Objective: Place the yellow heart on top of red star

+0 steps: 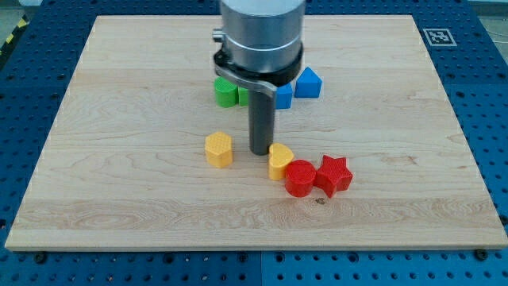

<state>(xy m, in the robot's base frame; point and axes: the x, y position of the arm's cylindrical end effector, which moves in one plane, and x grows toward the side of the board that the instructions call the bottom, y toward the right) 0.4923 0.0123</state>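
Setting: a pale wooden bench [119, 119] laid over a blue perforated base, with a printed marker at the view's top right corner. Item one: our tip [261, 152], the lower end of a dark rod; we carry no pincer, so nothing is open, shut or held, and all work is by pushing. The tip stands just at the upper left of the yellow heart [279, 161], touching or nearly so; we cannot tell which. Item two: the yellow heart, near the bench's middle, resting against the red round block [300, 177]. Item three: the red star [334, 175], just to the view's right of the red round block and touching it. We judge the tip is placed behind the heart to drive it toward the star; the round block lies between them and may be shoved along. Item four: a second yellow block [218, 149], apart at the left. Item five: green blocks [228, 92] and blue blocks [308, 83] behind the rod, partly hidden.
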